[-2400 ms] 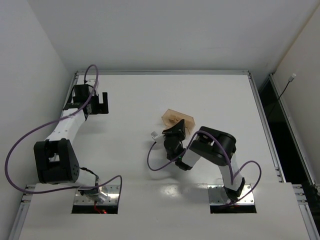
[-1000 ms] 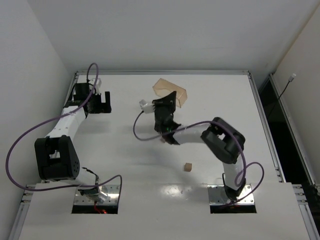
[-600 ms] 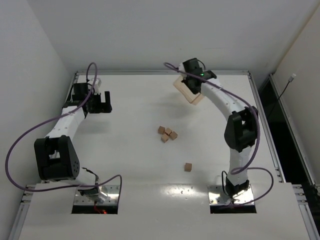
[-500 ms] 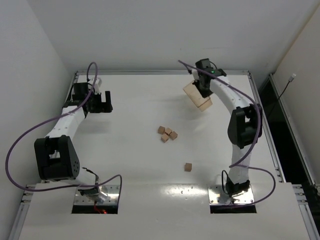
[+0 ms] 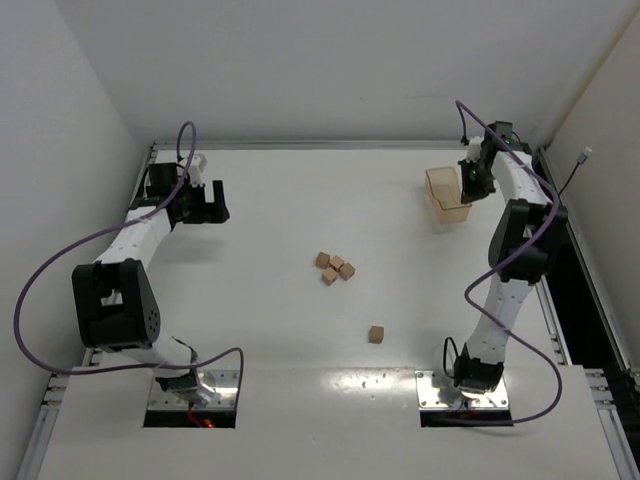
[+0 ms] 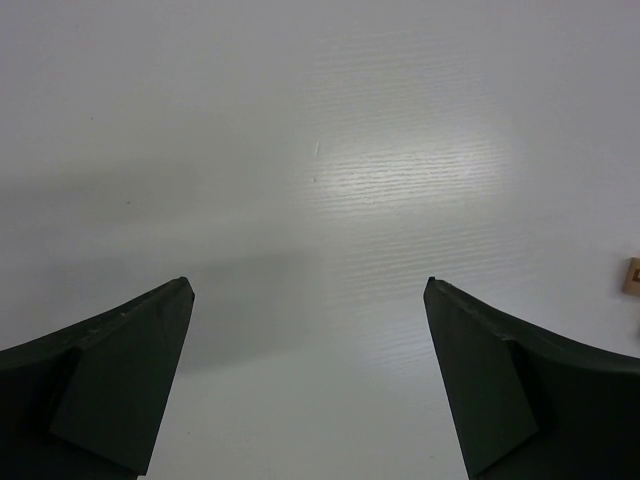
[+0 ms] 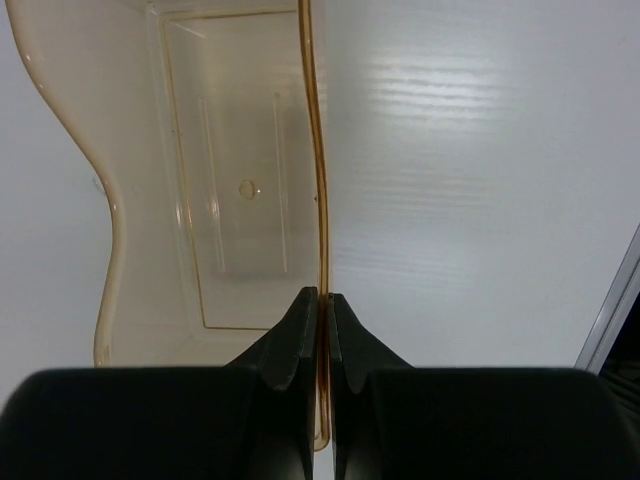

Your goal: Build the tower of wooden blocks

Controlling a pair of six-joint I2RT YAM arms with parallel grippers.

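Toward the near edge of the white counter (image 5: pixel 260 330), a little right of its middle: one small light-brown plain wooden cube (image 5: pixel 376 334), lying flat and alone, well apart from everything else. Farther in, about the middle of the counter: a loose cluster of four more wooden cubes (image 5: pixel 335 268), all lying on the surface, touching or just beside one another, none stacked.

Beyond these, near the far left corner: the left gripper (image 5: pixel 205 203), a black two-finger claw, spread wide with nothing between the jaws. Seen from its own wrist, two dark fingers (image 6: pixel 120 370) well apart, bare white surface between them.

Near the far right corner, just beside the right edge: the right gripper (image 5: pixel 470 185), pinched tight on the thin side wall of a translucent amber plastic tray (image 5: pixel 443 190). From the right wrist, both fingers (image 7: pixel 290 350) pressed against that wall from either side, the tray's hollow open toward the camera. Cannot tell whether the tray rests on the counter or hangs just above it.
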